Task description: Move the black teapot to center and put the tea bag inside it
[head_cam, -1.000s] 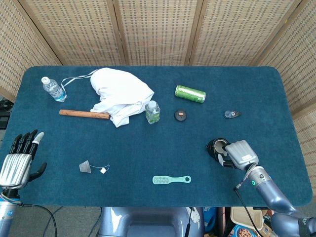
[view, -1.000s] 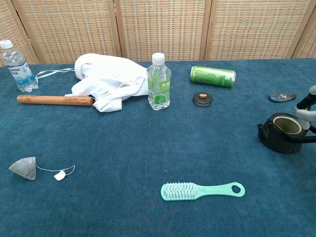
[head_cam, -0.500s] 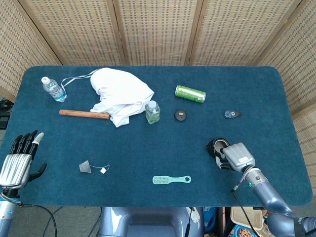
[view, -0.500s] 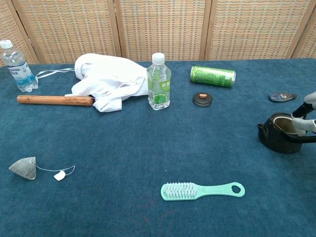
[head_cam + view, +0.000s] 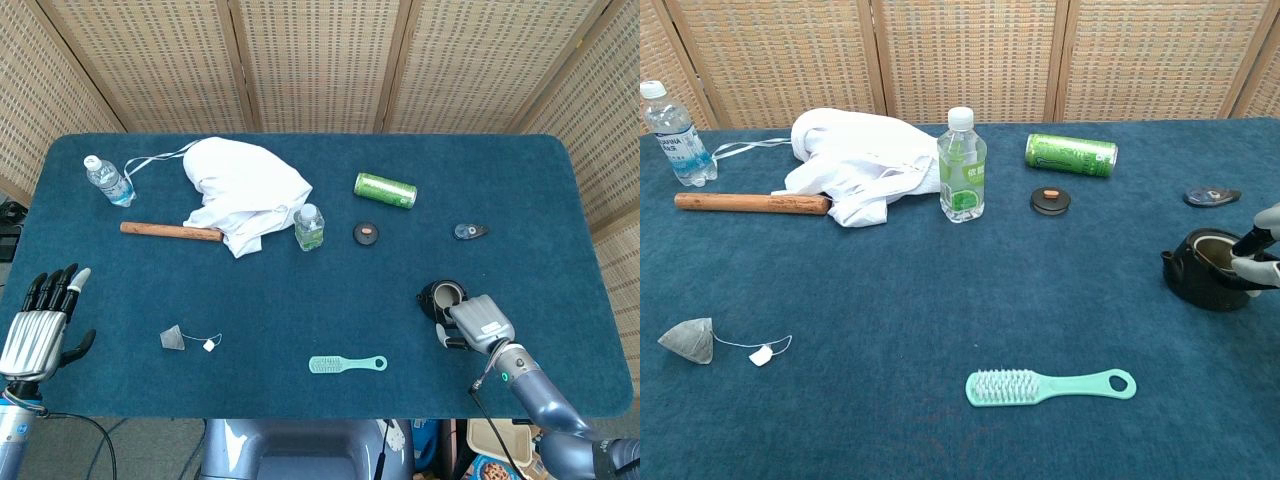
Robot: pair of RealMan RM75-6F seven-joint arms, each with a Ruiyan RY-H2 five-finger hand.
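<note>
Black teapot on the right side of the blue table, lid off, opening up. Right hand pressed against its near right side, fingers hooked over the rim and handle; whether the pot is held, and how tightly, cannot be told. Teapot lid lying apart, further back near the middle, just beside the green can. Tea bag far off at the front left, string and tag trailing to its right, untouched. Left hand at the left edge of the table, fingers straight and spread, holding nothing. Also present: green brush at the front centre, small bottle, white cloth, wooden stick, second bottle at the back left.
</note>
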